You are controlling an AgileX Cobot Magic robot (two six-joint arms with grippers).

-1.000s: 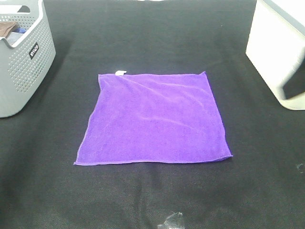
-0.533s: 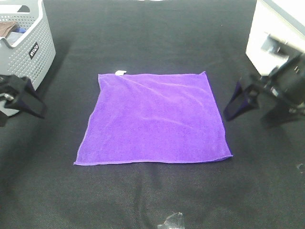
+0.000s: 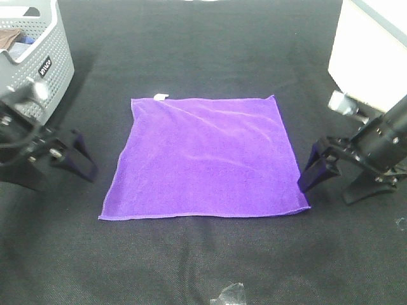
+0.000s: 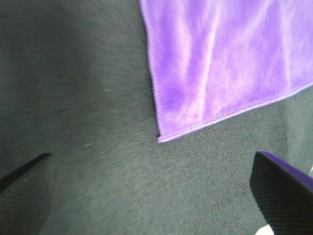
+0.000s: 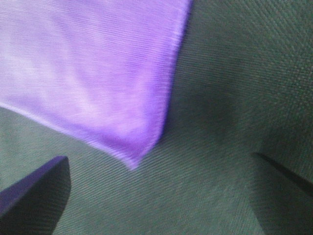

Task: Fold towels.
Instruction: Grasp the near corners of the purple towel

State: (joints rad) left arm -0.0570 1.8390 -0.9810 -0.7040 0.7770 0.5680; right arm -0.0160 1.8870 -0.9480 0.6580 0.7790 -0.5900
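The purple towel (image 3: 206, 159) lies flat and open in the middle of the black desk (image 3: 203, 51). Its little white tag (image 3: 161, 96) is at the far left corner.

The left tool (image 3: 67, 162) sits low, near the towel's left edge. The right tool (image 3: 336, 178) sits low, just beside the right edge, close to the near right corner. On both tools the fingers are spread wide apart, and they hold nothing.

What could go wrong? The towel is thin and flat on the desk, so a finger could slide over a corner and miss it. A finger could also push the corner away and bunch it up. The desk top looks like cloth too, so a tool might pinch it along with the towel. If one tool lifts before the other, the fold could come out crooked.

Counting: one purple towel, one white tag and two tools. There is one grey basket (image 3: 38, 89) with holes at the far left, with some cloth inside. One white box (image 3: 369, 70) is at the far right. One small clear scrap (image 3: 229, 294) lies at the near edge; I cannot tell what it is.
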